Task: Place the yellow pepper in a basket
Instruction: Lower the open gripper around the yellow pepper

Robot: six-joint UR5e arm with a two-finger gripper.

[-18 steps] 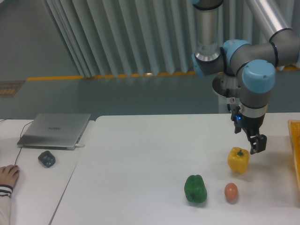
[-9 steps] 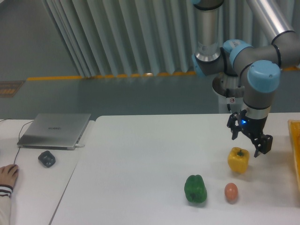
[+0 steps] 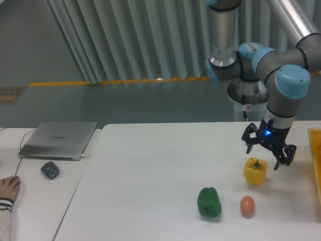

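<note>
Above yellow pepper [image 3: 255, 171]: claw [image 3: 263, 152] spread, tilted.

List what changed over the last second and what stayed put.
The gripper has swung with its fingers still open: a second ago they looked close together beside the yellow pepper; now they look wide apart just above it, shifted slightly right. Nothing has been grasped yet. The yellow pepper, green pepper, egg-shaped thing, laptop and basket have not moved.

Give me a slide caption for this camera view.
Open end effector poised just above the yellow pepper, basket at the table's right edge.
</note>
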